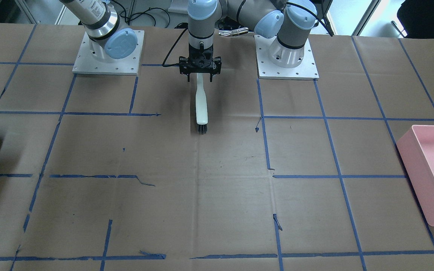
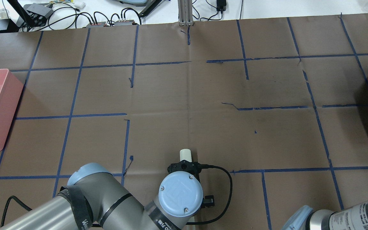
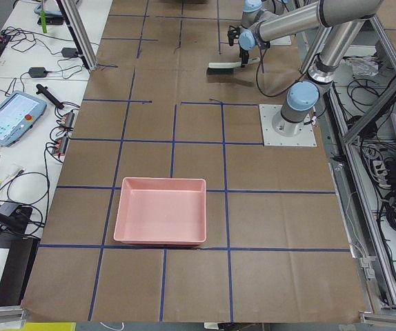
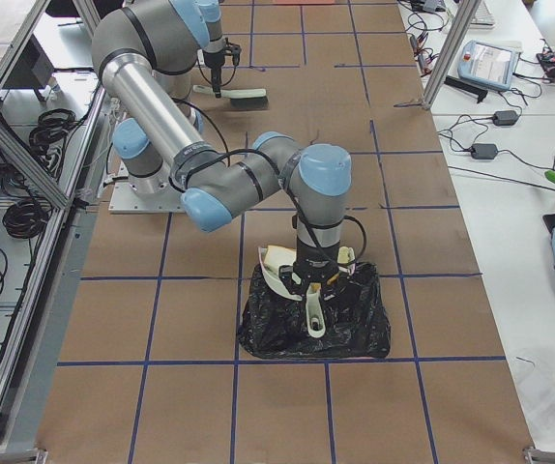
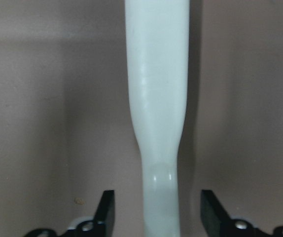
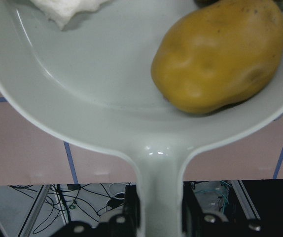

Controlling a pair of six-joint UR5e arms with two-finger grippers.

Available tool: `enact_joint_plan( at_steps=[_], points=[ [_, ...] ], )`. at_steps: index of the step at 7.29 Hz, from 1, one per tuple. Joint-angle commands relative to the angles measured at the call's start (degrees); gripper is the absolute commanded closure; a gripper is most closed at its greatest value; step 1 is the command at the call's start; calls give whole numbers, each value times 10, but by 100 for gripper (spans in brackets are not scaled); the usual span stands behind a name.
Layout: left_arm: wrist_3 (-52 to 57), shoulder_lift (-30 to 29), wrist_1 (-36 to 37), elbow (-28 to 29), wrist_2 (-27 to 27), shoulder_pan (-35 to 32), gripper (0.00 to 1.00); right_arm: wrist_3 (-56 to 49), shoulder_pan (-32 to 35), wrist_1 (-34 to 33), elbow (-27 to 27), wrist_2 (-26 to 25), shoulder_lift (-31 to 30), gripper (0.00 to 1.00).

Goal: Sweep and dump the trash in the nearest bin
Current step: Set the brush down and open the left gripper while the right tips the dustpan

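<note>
The left gripper hangs over the white handle of the brush, jaws spread wide with a gap on each side, gripping nothing. The brush lies flat on the table between the arm bases; from overhead the wrist hides nearly all of it and only a white stub shows. The right gripper has its jaws clamped on the handle of the dustpan, held above the black bin at the table's right end; whether the pan touches the bag cannot be told. The potato sits in the pan. One bread piece lies there too, cut off by the top edge of the wrist view; a second cannot be made out. The black bin is only a dark sliver at the edge of the overhead and front views. The pink bin sits at the table's left end, well apart from both arms, cropped in those same views
</note>
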Motion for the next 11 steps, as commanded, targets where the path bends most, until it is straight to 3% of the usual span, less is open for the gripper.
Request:
enact_joint_plan(
  at_steps=[1, 3, 5, 7, 11],
  points=[
    [6, 12, -7, 37, -2, 23, 7, -25, -41, 1, -28, 20, 20, 100],
    [62, 14, -47, 102, -7, 62, 4, -44, -59, 2, -73, 49, 60, 100],
    [178, 51, -137, 139, -7, 143, 4, -53, -68, 5, -113, 45, 96, 100],
    [285, 76, -227, 175, -7, 228, 3, -53, -69, 2, -116, 41, 97, 100],
    [344, 81, -455, 337, -7, 337, 3, -52, -60, -45, -113, 7, 93, 100]
  ],
)
